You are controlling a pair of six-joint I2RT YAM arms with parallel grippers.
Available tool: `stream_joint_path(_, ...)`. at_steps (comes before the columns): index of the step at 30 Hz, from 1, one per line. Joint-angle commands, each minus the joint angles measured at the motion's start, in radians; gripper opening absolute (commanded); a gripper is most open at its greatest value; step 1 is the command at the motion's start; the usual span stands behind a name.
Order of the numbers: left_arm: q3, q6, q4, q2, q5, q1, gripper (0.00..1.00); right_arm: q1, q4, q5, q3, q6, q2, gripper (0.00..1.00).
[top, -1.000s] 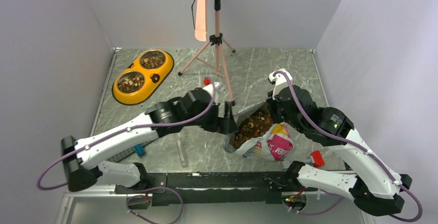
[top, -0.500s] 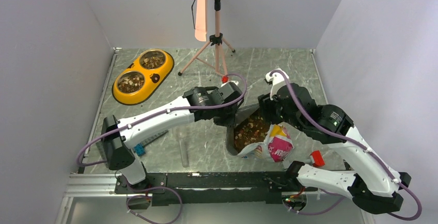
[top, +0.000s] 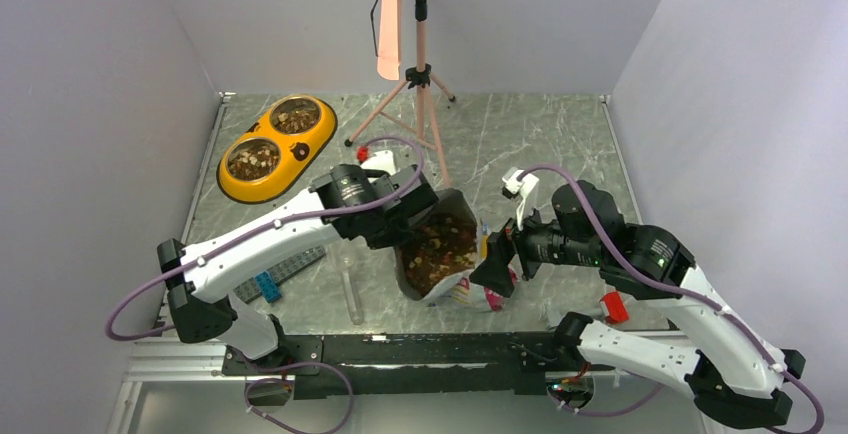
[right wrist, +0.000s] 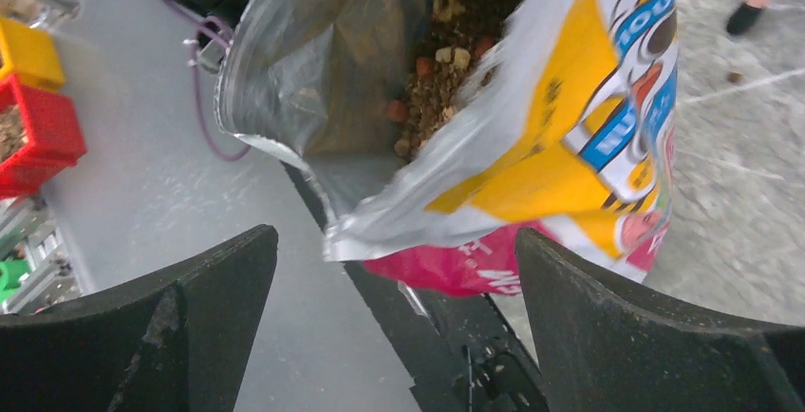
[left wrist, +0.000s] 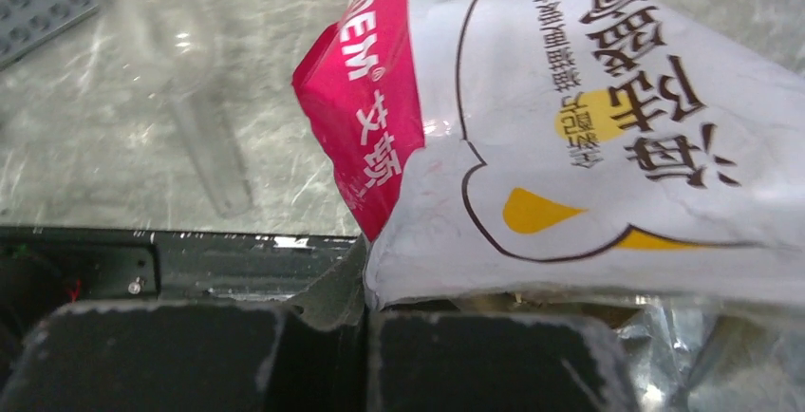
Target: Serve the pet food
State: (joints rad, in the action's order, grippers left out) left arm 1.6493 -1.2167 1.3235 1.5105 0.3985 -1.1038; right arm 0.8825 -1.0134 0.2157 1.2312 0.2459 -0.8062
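Top external view: left gripper (top: 410,219) is clamped tight on the far-left rim of the open bag (top: 470,289). The left wrist view confirms it, w/ a fold of the bag edge pinched between the closed fingers. Right gripper (top: 497,264) sits just right of the bag, jaws spread wide. In the right wrist view the bag mouth hangs between them, gripped by neither. Pet food (top: 440,246) is a loose heap inside the bag, mouth facing up.

Progress: the yellow dish (top: 235,189), well apart to the far left of the bag, shows brown fill in both of its 2 bowls (top: 253,159), so serving looks at least partly done. Can't tell if more is due. If so, what's left is prob. carrying the bag over and tipping it.

Room: the black rail (top: 400,349) at the table (top: 560,144) edge runs near the bag's front side. The tripod (top: 420,104) stands behind the bag, 1 leg close to it. A clear tube (top: 350,289) lies just left of it. Bare tabletop lies far-right of the bag. The route to the dish goes under the left arm's own forearm, so it's tight there.
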Motion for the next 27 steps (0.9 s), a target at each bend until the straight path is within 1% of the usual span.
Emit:
stream_joint_path(1, 0.135, -0.214, 0.215, -0.098, 0.188, 0.012, 0.0, 0.031, 0.094, 0.114, 0.012, -0.009, -0.052, 1.0)
stream_joint_path(2, 0.15, -0.23, 0.235, -0.096, 0.194, 0.012, 0.0, 0.053, 0.098, 0.089, 0.014, -0.002, -0.068, 1.0)
stream_joint_path(4, 0.168, -0.237, 0.244, -0.094, 0.203, 0.014, 0.0, 0.114, 0.088, -0.069, 0.024, 0.023, -0.104, 0.99)
stream_joint_path(6, 0.172, -0.247, 0.244, -0.101, 0.214, 0.017, 0.0, 0.175, 0.075, -0.155, 0.041, 0.011, -0.144, 0.96)
stream_joint_path(8, 0.163, -0.251, 0.244, -0.108, 0.217, 0.027, 0.0, 0.22, 0.077, -0.209, 0.051, 0.008, -0.182, 0.91)
stream_joint_path(9, 0.154, -0.251, 0.242, -0.114, 0.212, 0.036, 0.0, 0.238, 0.086, -0.261, 0.053, 0.01, -0.199, 0.88)
stream_joint_path(13, 0.092, -0.229, 0.189, -0.154, 0.186, 0.066, 0.0, 0.261, 0.1, -0.369, 0.078, -0.021, -0.278, 0.62)
stream_joint_path(14, 0.076, -0.218, 0.176, -0.166, 0.18, 0.073, 0.0, 0.262, 0.1, -0.388, 0.088, -0.036, -0.292, 0.58)
stream_joint_path(17, 0.039, -0.209, 0.161, -0.199, 0.176, 0.094, 0.0, 0.261, 0.098, -0.432, 0.12, -0.077, -0.311, 0.53)
stream_joint_path(18, 0.028, -0.207, 0.16, -0.209, 0.173, 0.099, 0.0, 0.262, 0.098, -0.436, 0.127, -0.093, -0.312, 0.49)
stream_joint_path(20, 0.006, -0.198, 0.15, -0.232, 0.161, 0.113, 0.0, 0.262, 0.102, -0.42, 0.135, -0.124, -0.314, 0.32)
stream_joint_path(22, -0.016, -0.19, 0.135, -0.252, 0.146, 0.127, 0.0, 0.262, 0.101, -0.396, 0.142, -0.143, -0.326, 0.06)
stream_joint_path(23, -0.025, -0.186, 0.127, -0.263, 0.138, 0.135, 0.0, 0.261, 0.096, -0.38, 0.145, -0.161, -0.334, 0.0)
stream_joint_path(25, -0.041, -0.156, 0.107, -0.287, 0.126, 0.158, 0.0, 0.262, 0.064, -0.403, 0.142, -0.175, -0.341, 0.0)
stream_joint_path(26, -0.048, -0.138, 0.103, -0.299, 0.121, 0.176, 0.02, 0.262, 0.05, -0.433, 0.131, -0.178, -0.335, 0.0)
stream_joint_path(27, -0.059, -0.127, 0.103, -0.317, 0.116, 0.197, 0.09, 0.262, 0.036, -0.467, 0.116, -0.184, -0.319, 0.0)
